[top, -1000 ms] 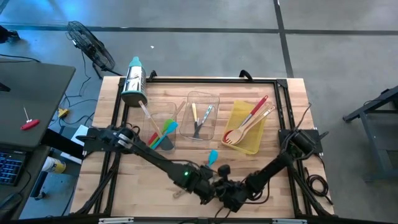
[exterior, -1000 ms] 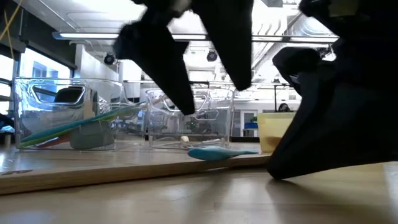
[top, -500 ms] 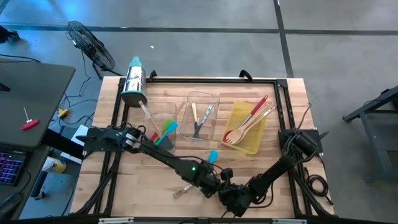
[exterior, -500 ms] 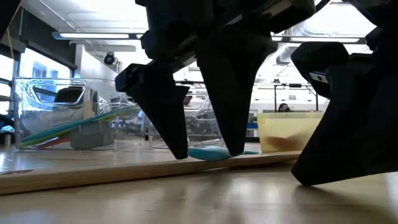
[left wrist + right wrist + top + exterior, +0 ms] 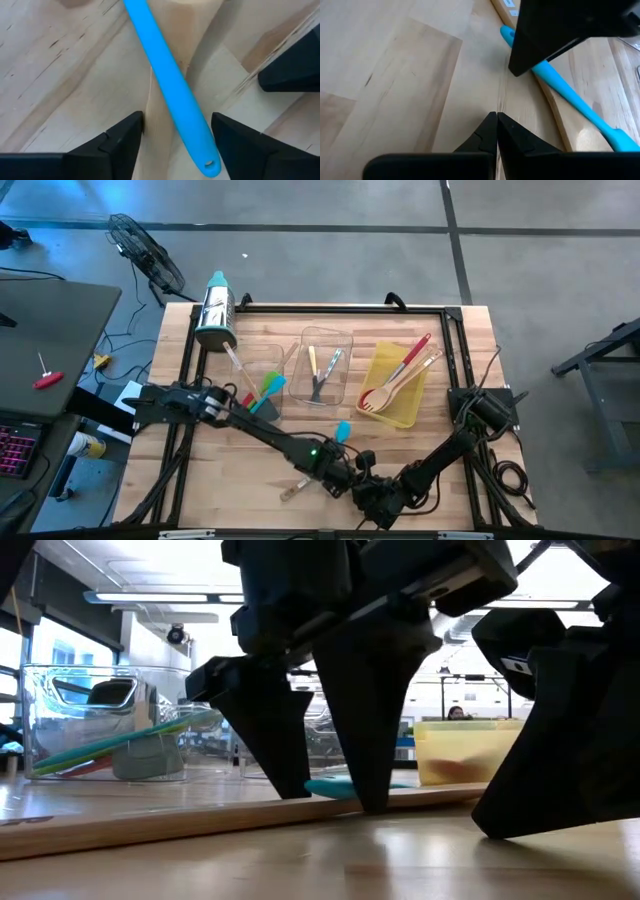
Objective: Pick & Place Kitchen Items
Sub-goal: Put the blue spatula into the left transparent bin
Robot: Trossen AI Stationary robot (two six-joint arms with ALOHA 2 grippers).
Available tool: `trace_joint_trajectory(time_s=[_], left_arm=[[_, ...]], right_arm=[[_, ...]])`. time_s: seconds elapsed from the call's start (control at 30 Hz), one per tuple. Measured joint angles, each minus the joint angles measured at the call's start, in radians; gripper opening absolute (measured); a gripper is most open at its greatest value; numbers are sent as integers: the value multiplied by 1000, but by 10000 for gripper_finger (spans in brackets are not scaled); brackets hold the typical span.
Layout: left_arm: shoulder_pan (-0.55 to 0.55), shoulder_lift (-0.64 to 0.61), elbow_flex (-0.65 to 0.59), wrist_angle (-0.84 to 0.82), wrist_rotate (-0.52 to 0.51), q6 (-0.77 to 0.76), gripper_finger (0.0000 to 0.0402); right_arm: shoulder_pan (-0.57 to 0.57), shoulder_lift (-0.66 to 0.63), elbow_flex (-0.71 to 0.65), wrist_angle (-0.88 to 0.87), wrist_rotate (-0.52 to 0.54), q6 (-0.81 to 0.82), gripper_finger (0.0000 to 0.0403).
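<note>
A teal spatula lies on the table, its head [image 5: 343, 430] toward the far side and its handle [image 5: 172, 85] crossing over a wooden utensil [image 5: 295, 488], which also shows in the left wrist view [image 5: 159, 130]. My left gripper [image 5: 335, 470] is open, pointing down. Its fingers stand one on each side of the teal handle, with their tips down at the table [image 5: 372, 805]. They do not touch the handle. My right gripper [image 5: 372, 498] is shut and empty, low over the table just near and right of the left one.
At the far side stand a clear bin [image 5: 258, 385] with spatulas, a clear bin [image 5: 325, 368] with small knives, and a yellow bin [image 5: 395, 385] with red and wooden utensils. A steel cylinder with a teal cap [image 5: 215, 310] lies at the far left.
My left gripper has come down, still open, until its fingertips reach the table astride the teal spatula's handle. My right gripper has drawn a little toward the table's right. The spatula and the wooden utensil have stayed in place.
</note>
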Motion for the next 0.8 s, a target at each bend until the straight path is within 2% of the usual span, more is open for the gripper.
trace_joint_trajectory(time_s=[0.2,0.4,0.8], left_arm=[[5,12,-2,-19,-23,2,172],[11,14,-3,-51,-39,16,76],[8,6,1,-63,-70,97,69]], right_arm=[[4,0,0,-2,0,1,3],[4,-1,0,-3,-1,13,3],[5,-2,1,-8,-7,31,3]])
